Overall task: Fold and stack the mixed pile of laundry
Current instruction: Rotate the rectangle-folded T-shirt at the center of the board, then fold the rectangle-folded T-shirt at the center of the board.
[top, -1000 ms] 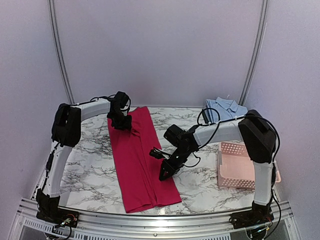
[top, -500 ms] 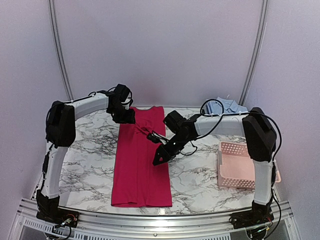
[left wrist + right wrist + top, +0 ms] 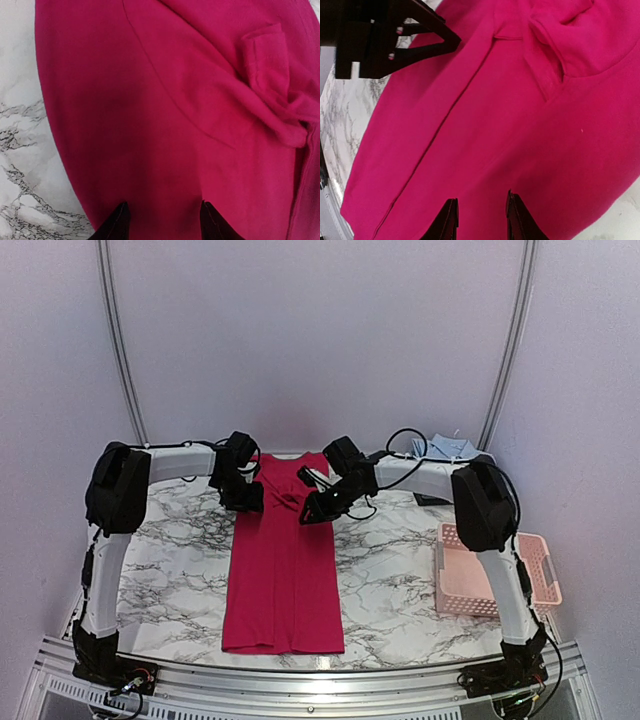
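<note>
The red garment (image 3: 283,570) lies flat on the marble table (image 3: 180,560), right in the middle. It makes one long strip that runs from the near side to the far side. At the far end the cloth is bunched up into a small lump. The rest looks smooth.

The left gripper (image 3: 162,226) is at the far end of the red garment, on its left side. Its two black tips stand well apart. The red cloth lies flat under them, and nothing is pinched between them.

The right gripper (image 3: 481,220) is at the same far end, on the right side of the lump. Its two tips are only a little way apart. Red cloth shows through the gap, but the tips do not squeeze it. The two grippers are near each other, with the lump between them.

The blue shirt (image 3: 445,448) sits at the far right corner of the table, well apart from the red garment. The pink basket (image 3: 480,580) stands on the right side, near the front
</note>
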`<state>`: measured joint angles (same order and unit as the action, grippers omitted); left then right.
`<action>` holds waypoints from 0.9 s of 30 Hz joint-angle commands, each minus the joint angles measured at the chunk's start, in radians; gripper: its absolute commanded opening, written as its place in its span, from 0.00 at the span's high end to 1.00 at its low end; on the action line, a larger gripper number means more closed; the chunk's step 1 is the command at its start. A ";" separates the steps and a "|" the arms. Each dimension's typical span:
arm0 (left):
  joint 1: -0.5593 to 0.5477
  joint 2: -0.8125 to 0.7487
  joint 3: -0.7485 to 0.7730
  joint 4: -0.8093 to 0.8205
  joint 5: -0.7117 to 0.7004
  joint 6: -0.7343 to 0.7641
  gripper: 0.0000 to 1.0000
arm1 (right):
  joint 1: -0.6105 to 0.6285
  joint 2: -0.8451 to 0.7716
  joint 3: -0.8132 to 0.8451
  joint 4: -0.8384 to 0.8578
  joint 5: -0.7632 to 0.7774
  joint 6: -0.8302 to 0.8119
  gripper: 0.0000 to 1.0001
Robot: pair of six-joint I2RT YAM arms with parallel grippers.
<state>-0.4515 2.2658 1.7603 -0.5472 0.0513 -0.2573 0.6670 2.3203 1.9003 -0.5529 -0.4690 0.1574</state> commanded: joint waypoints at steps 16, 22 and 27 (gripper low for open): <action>0.069 0.084 0.277 0.007 -0.030 0.026 0.27 | -0.077 0.089 0.220 0.061 -0.004 0.081 0.64; 0.040 -0.250 0.102 0.010 -0.204 0.079 0.01 | -0.075 -0.236 0.062 0.072 0.209 -0.035 0.48; 0.038 -0.542 -0.074 0.041 -0.293 -0.006 0.01 | -0.086 -0.536 -0.240 0.264 0.516 0.014 0.02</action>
<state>-0.4118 1.9270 1.7626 -0.5240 -0.1345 -0.2169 0.5884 1.9949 1.8145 -0.4484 -0.2478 0.1520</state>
